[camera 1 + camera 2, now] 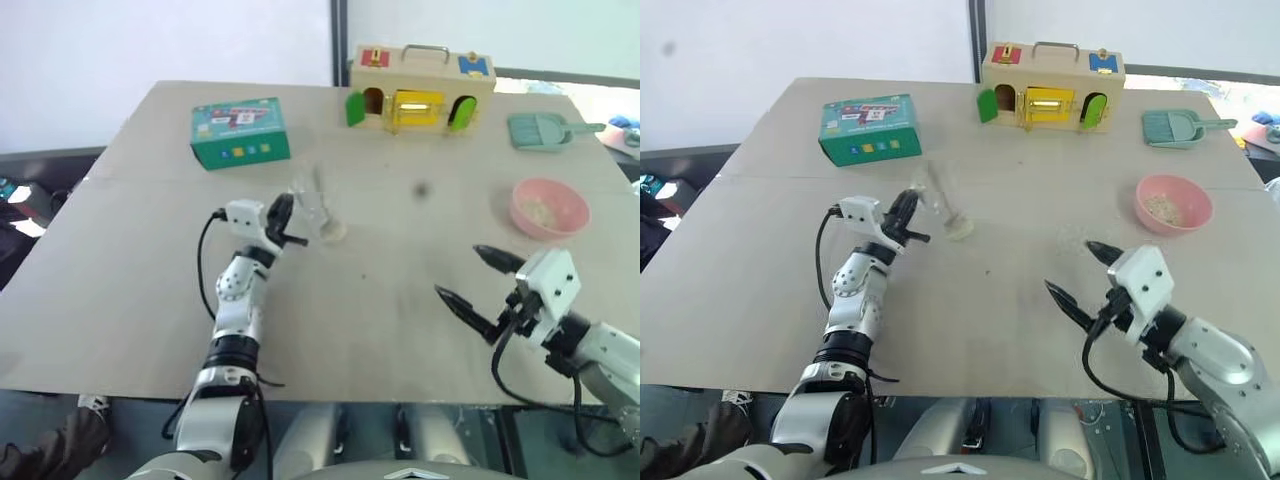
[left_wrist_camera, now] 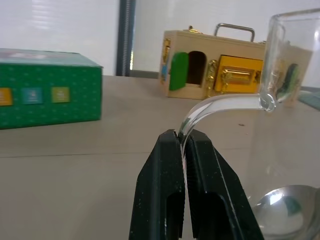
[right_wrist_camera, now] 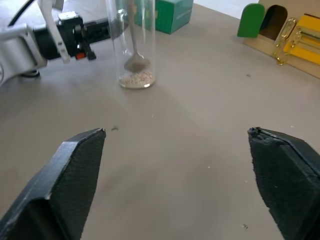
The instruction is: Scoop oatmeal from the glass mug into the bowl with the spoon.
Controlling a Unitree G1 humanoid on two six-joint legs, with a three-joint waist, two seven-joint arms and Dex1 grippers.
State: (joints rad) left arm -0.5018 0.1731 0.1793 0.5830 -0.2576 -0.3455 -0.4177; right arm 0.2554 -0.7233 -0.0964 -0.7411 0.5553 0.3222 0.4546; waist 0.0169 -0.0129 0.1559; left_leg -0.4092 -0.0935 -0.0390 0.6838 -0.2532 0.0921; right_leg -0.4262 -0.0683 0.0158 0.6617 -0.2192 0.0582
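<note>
Seen from the left eye: broad beige tabletop (image 1: 150, 300), near edge running just past both arms, far edge behind a green cardboard box (image 1: 240, 132) and a wooden latch box with coloured doors (image 1: 420, 88). Wide bare stretch across the middle between the two arms. Small clear glass mug (image 1: 312, 208) standing upright left of centre, slim silver metal spoon (image 1: 318, 195) upright inside it, handle rising past the rim. Left gripper (image 1: 284, 222) just beside the mug on the robot's left, black fingers pressed together on the mug's handle. Small round pink bowl (image 1: 549, 207) at the right, well apart from the mug, pale beige flaky oatmeal (image 1: 538, 211) in it. Teal plastic dustpan (image 1: 540, 130) beyond the bowl, near the far right edge. Right gripper (image 1: 480, 280) near the front right, fingers spread wide, holding nothing, bowl beyond it.

From the left wrist: two fingers (image 2: 165, 200) clamped on the curved glass handle, mug wall just beyond, spoon's round bowl low inside.

From the right wrist: fingers (image 3: 70, 175) standing far apart with bare table between. Mug well ahead, upright, thin layer of oatmeal at the bottom, spoon's long axis nearly vertical, bowl end down in the grains.
</note>
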